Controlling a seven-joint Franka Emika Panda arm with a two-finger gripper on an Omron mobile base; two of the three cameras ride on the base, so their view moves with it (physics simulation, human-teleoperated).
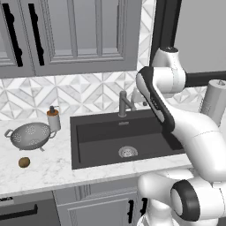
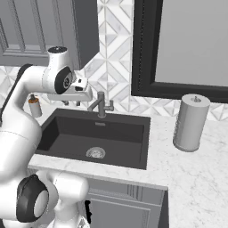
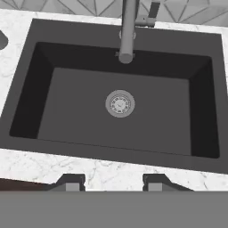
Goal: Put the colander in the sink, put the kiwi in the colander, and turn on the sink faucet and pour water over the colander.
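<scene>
The grey holed colander (image 1: 30, 136) stands on the marble counter left of the sink, and the brown kiwi (image 1: 24, 162) lies on the counter just in front of it. The dark sink (image 1: 101, 141) (image 2: 120, 133) (image 3: 75, 111) has nothing in it but its round drain (image 3: 120, 103). At the basin's back rim stands the sink faucet (image 1: 123, 104) (image 2: 101, 106) (image 3: 128, 31); no water runs from it. My gripper (image 2: 71, 103) (image 3: 113, 182) hovers high over the basin's near side, open with nothing between its fingertips (image 3: 71, 181).
A soap dispenser (image 1: 53, 118) (image 2: 34, 106) stands behind the colander near the sink's left corner. A grey paper towel roll (image 1: 214, 102) (image 2: 190, 122) stands on the counter right of the sink. Wall cabinets hang above, and a dark-framed window sits right of the faucet.
</scene>
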